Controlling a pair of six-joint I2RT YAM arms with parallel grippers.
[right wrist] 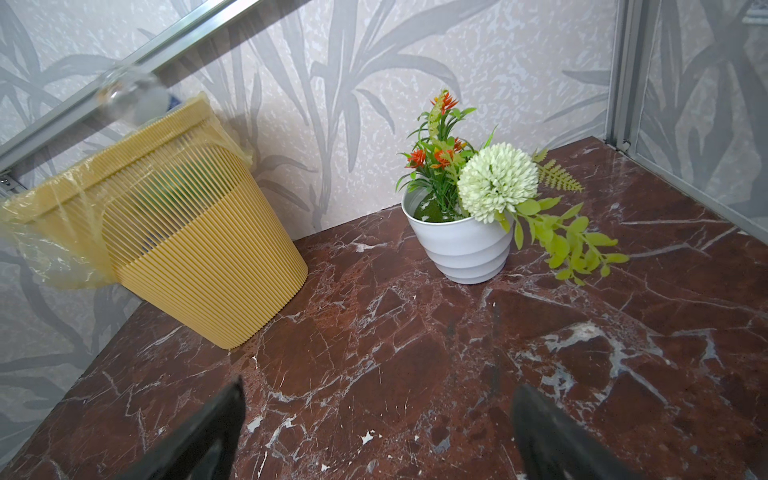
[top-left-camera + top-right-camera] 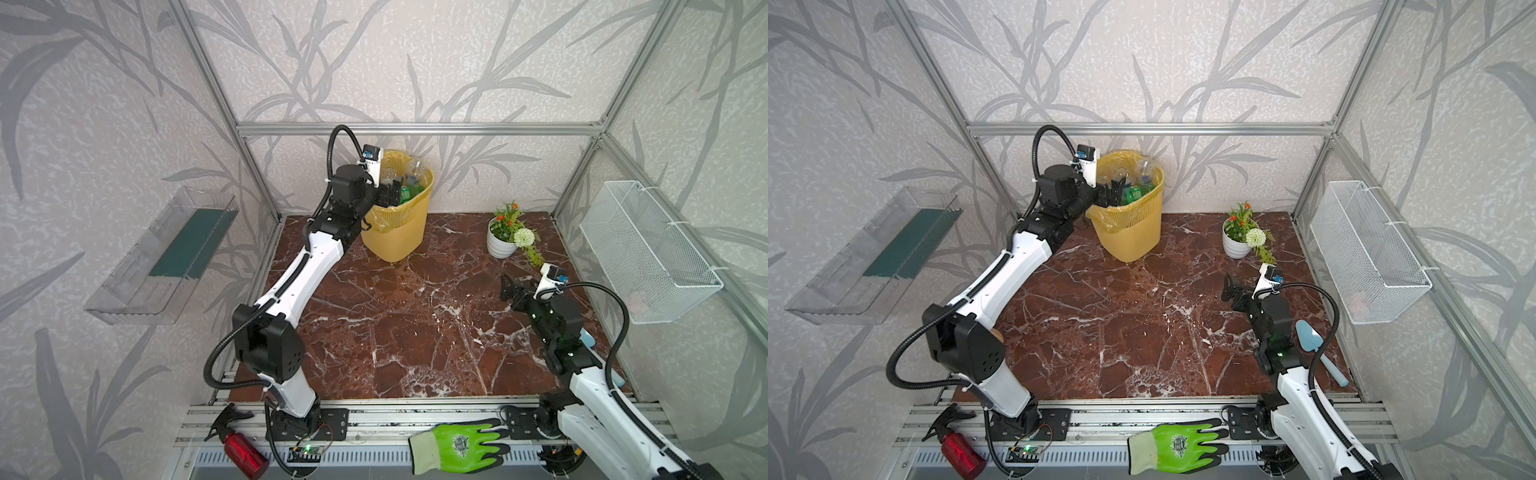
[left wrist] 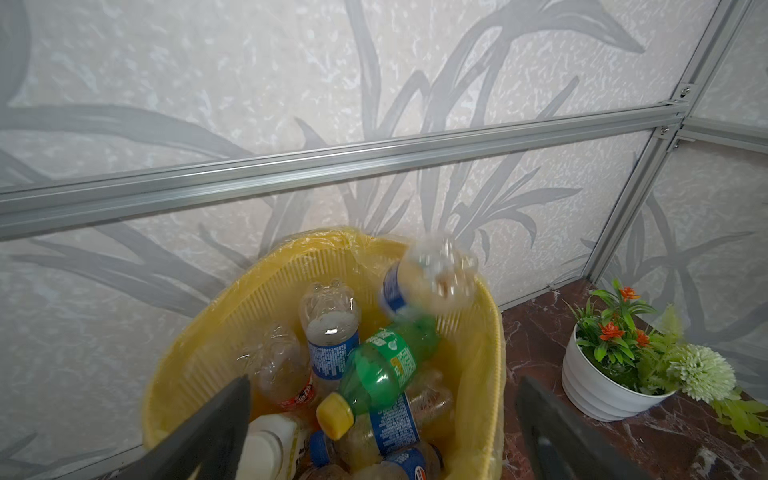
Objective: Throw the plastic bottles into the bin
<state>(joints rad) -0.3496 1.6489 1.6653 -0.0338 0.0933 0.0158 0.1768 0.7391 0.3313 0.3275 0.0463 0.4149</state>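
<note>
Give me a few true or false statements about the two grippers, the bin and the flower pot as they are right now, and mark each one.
1. The left gripper is at the rim of the bin, with its fingers spread apart. True.
2. The right gripper is shut on a bottle. False: it is open and holds nothing, above the table.
3. A green bottle with a yellow cap lies on top of the pile in the bin. True.
4. The flower pot lies tipped over. False: it stands upright on the table, near the back wall.
</note>
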